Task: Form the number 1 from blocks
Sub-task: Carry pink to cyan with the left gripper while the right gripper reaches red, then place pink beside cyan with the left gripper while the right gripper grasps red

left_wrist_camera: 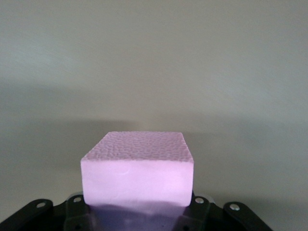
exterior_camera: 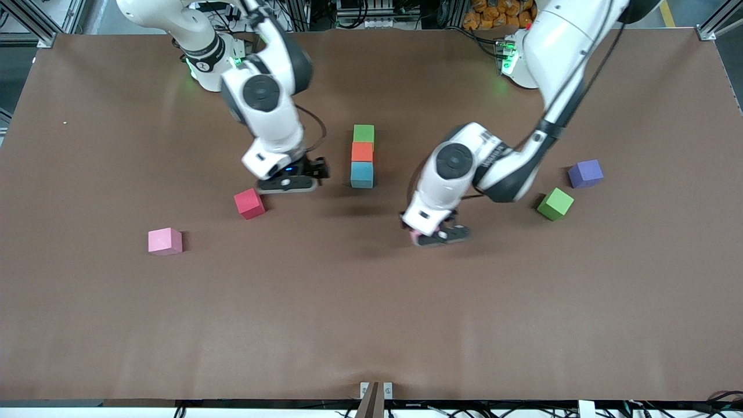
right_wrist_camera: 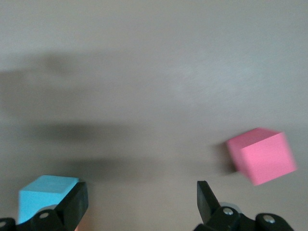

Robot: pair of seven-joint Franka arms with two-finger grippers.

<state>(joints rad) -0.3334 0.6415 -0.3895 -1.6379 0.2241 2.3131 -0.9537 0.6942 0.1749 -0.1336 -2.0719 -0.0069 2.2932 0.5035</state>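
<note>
Three blocks form a touching column at mid-table: a green block point(exterior_camera: 364, 133) farthest from the front camera, an orange block point(exterior_camera: 362, 152) next, and a light blue block point(exterior_camera: 362, 175) nearest the camera.

The left gripper point(exterior_camera: 439, 234) is closed on a pink block point(left_wrist_camera: 137, 168), held over the table surface nearer the camera than the column and toward the left arm's end.

The right gripper point(exterior_camera: 288, 184) hangs beside the light blue block, toward the right arm's end, with its jaws open and empty.

A red block point(exterior_camera: 249, 203) lies just beside the right gripper. A second pink block point(exterior_camera: 165, 241) lies farther toward the right arm's end.

A second green block point(exterior_camera: 555, 204) and a purple block point(exterior_camera: 585, 173) lie toward the left arm's end, well apart from the column.
</note>
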